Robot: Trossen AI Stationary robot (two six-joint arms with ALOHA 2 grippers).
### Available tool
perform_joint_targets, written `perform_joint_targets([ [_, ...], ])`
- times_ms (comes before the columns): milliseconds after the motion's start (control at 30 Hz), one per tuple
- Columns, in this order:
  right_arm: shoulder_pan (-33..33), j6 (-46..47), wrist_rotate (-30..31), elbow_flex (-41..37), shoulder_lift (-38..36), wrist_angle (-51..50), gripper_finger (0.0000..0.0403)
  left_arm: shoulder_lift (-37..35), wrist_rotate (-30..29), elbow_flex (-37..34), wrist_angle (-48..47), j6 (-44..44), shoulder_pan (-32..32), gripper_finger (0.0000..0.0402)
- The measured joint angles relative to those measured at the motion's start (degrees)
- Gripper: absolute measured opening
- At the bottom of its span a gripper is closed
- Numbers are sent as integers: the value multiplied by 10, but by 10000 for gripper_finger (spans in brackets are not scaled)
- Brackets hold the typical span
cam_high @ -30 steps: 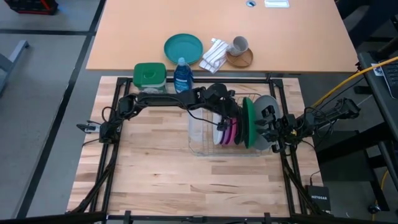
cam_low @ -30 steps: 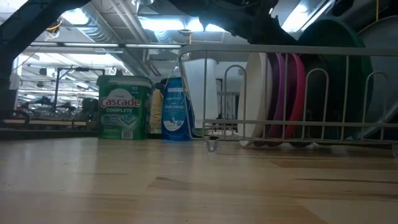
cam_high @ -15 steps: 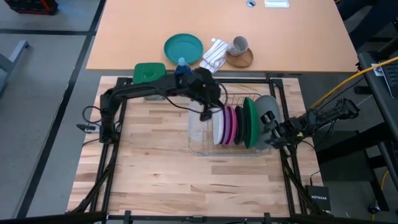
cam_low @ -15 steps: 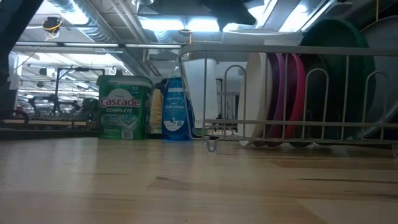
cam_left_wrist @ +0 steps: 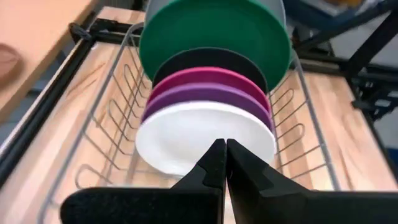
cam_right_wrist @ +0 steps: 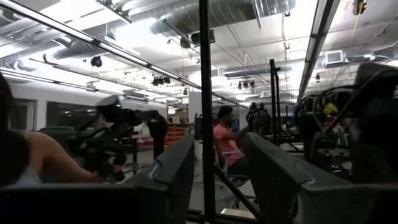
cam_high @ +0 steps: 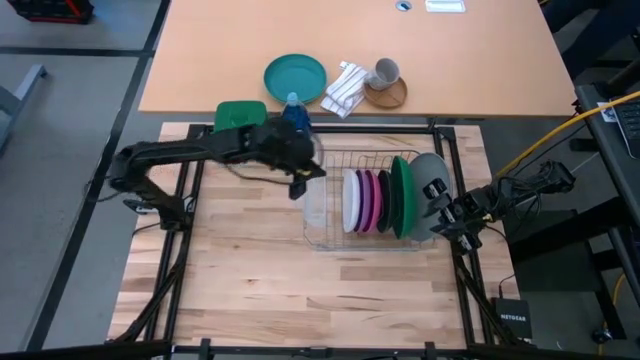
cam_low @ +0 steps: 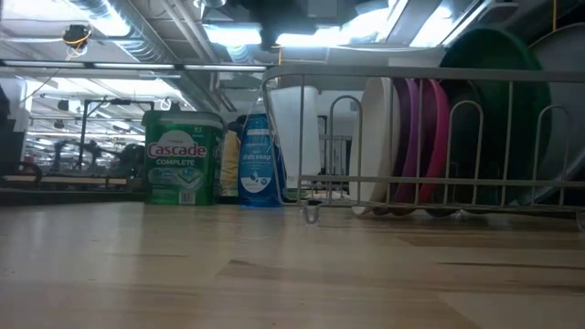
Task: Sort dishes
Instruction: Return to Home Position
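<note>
left claw (cam_left_wrist: 222, 155): clenched on nothing, at the centre of the high view, above the wooden desk (cam_high: 250, 290) just left of the dish rack (cam_high: 320, 238), facing the white plate (cam_high: 349, 202).
right claw (cam_right_wrist: 219, 142): released, fingers spread, empty; at the right of the high view, near the rack's right end.
dishes: on edge in one row in the rack, left to right: white, purple plate (cam_high: 361, 200), pink plate (cam_high: 372, 199), dark plate (cam_left_wrist: 211, 59), green plate (cam_high: 400, 195), light grey plate (cam_high: 427, 170).
in the way: in the low view the rack's wires cross in front of the plates.
around: green-lidded tub (cam_high: 240, 117) and blue bottle (cam_high: 293, 120) beside the rack's upper left corner; teal plate (cam_high: 295, 76), cloth (cam_high: 346, 86) and mug (cam_high: 385, 71) at top centre on the tan desk (cam_high: 470, 60).
</note>
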Motion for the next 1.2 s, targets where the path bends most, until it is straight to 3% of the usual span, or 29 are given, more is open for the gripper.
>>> perform_joint_targets([
  [167,0,0,-6,0,0,-4,147,-127,-44,-178,120,-35,-10,1],
  [333,0,1,-6,0,0,-5,147,-246,-48,-349,255,-47,-23,1],
  [567,0,1,-4,0,-3,-7,147,-361,-49,-523,413,-47,-29,1],
  [667,0,0,23,0,-10,-12,147,-402,-58,-567,427,-47,-28,1],
  [900,0,0,151,0,-32,-91,147,-474,-108,-615,426,-57,-27,1],
  [1200,0,-16,125,0,-33,-114,147,-517,-113,-621,421,-13,-27,1],
])
